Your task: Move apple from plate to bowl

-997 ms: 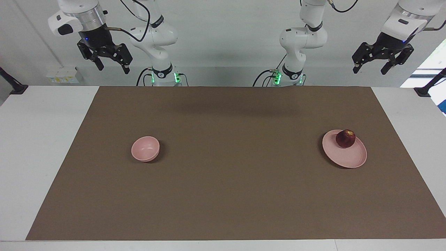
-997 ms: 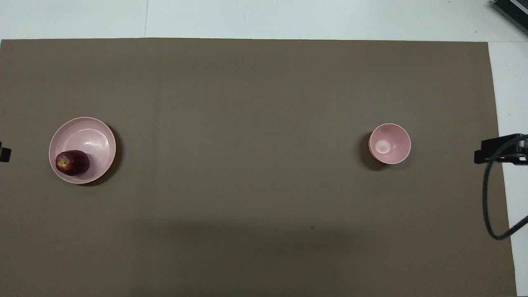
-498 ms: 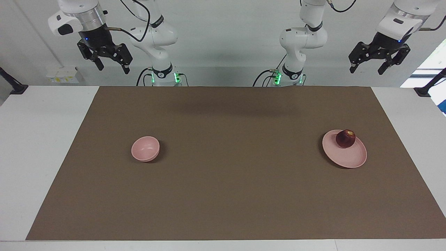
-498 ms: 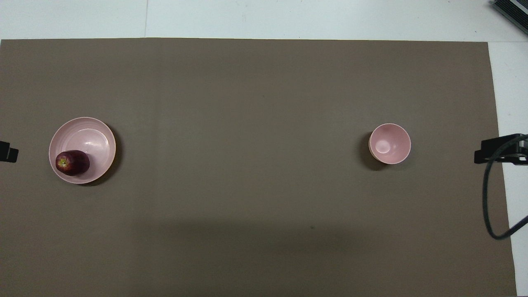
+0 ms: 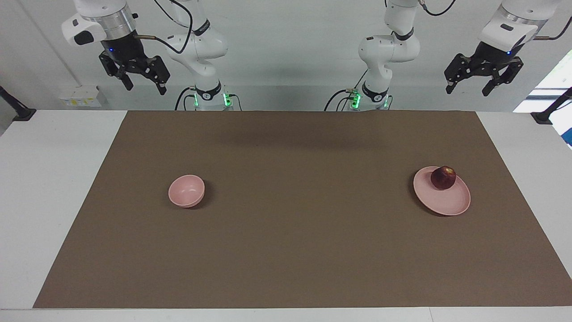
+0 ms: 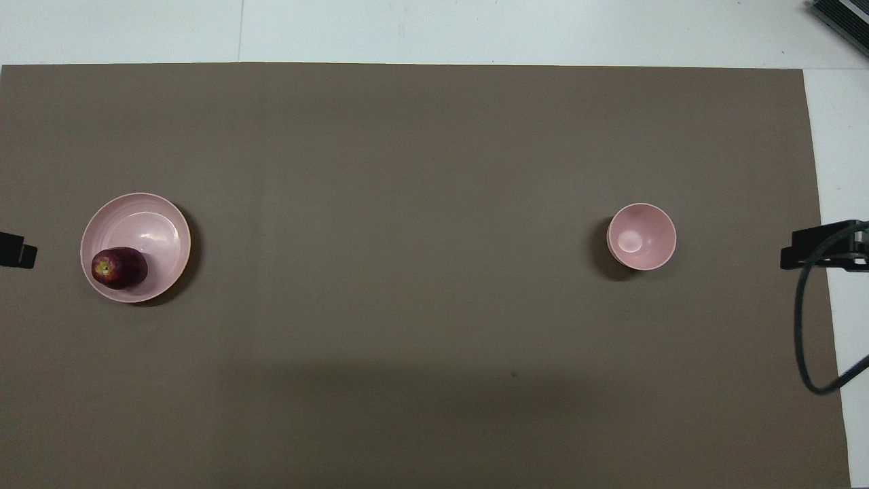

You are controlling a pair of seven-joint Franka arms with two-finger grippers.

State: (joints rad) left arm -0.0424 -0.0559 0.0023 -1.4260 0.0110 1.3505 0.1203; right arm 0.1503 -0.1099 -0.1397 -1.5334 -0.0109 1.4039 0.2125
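Up high, the left hand (image 5: 482, 82) hangs in the air above the left arm's end of the counter (image 5: 58, 179), its two fingers spread wide and nothing between them. It is well clear of everything on the counter. The right hand (image 5: 142, 82) hangs just as high above the right arm's end, fingers also spread wide and holding nothing; the right arm waits.

Below the left hand and farther from the robots, the plate (image 5: 449, 201) lies flat on the brown mat (image 5: 286, 250), toward the left arm's end. The apple (image 5: 443, 177) sits on the plate, on the part of it nearest the robots and close to the rim, its yellowish patch turned up. From overhead the apple (image 6: 119, 267) shows against the plate (image 6: 153, 227) at the edge nearest the robots, and only a dark tip of the left hand (image 6: 17, 249) shows at the frame's edge beside the plate.

The bowl (image 5: 186, 191) stands upright on the mat toward the right arm's end, well apart from the plate and about as far from the robots. Overhead, the bowl (image 6: 641, 236) is open and has nothing in it.
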